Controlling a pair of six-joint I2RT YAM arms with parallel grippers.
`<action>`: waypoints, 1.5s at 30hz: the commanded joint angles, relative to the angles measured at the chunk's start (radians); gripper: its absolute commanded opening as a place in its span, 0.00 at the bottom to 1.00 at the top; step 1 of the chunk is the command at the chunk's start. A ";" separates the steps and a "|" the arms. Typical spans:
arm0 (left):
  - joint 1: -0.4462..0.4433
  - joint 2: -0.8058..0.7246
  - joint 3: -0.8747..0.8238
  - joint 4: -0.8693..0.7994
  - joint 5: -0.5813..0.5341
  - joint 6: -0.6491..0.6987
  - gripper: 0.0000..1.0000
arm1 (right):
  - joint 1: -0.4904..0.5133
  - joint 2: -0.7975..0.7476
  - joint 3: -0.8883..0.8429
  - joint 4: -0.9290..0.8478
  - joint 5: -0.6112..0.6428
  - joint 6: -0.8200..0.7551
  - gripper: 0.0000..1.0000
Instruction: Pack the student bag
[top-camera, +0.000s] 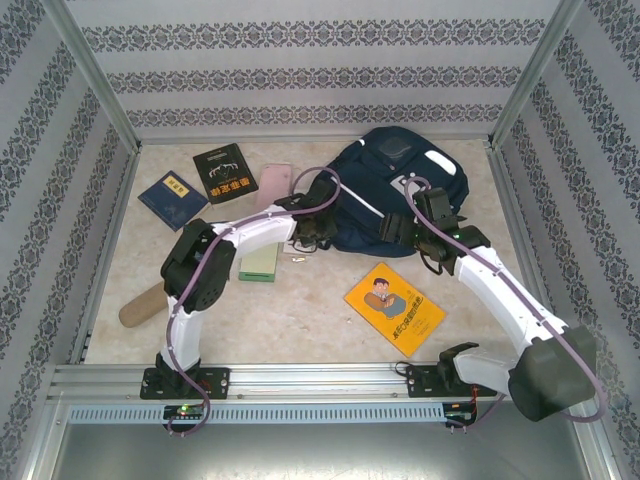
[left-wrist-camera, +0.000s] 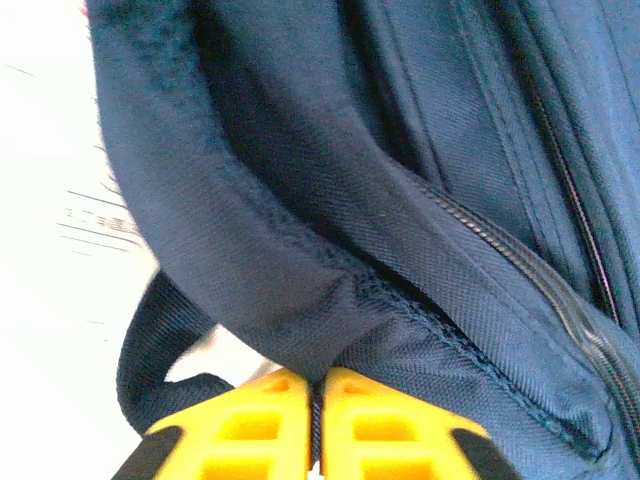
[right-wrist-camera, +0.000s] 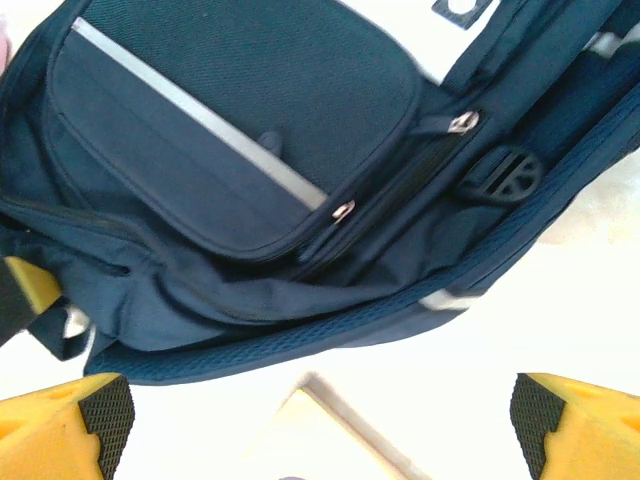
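- The student bag (top-camera: 375, 185), a large dark navy fabric backpack with thin white stripes, is lying flat toward the back of the pale worktop (top-camera: 300, 320), right of centre; its front pocket is facing up, and a light-grey stripe is running across that pocket.
- The left hand (top-camera: 318, 236) is reaching to the bag's left edge; in the left wrist view its two yellow fingers (left-wrist-camera: 260, 435) are pressing together, clenched; they seem to be nipping a fold of the navy fabric just below a zip, though the contact is sitting at the very bottom of the frame and is hard to make out.
- The right hand (top-camera: 410, 238) is hovering at the bag's near edge, released and grasping nothing; its yellow, black-padded fingertips (right-wrist-camera: 60, 425) are standing wide apart at the two lower corners of the right wrist view, with the pocket zips lying beyond them.
- A flat pink rectangular case (top-camera: 272, 183) is lying just beside the bag's left side; a black book with pale lettering (top-camera: 224, 172) and a dark blue book (top-camera: 172, 198) are lying further left.
- A pale green flat box (top-camera: 262, 263) is lying partly under the left arm; a yellow booklet with a cartoon figure on its cover (top-camera: 395, 307) is lying in front of the bag, apart from it; a tan cylinder (top-camera: 143, 305) is resting near the worktop's left edge.
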 joint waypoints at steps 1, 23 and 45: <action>0.078 -0.084 -0.071 -0.118 -0.076 0.058 0.04 | -0.020 0.030 0.039 -0.009 -0.009 -0.016 0.98; 0.205 -0.269 -0.171 -0.184 -0.057 0.311 0.27 | -0.029 0.336 0.171 0.004 -0.196 -0.047 0.53; -0.060 0.024 0.361 -0.313 -0.013 0.699 0.43 | -0.100 0.387 0.080 0.031 -0.210 0.014 0.37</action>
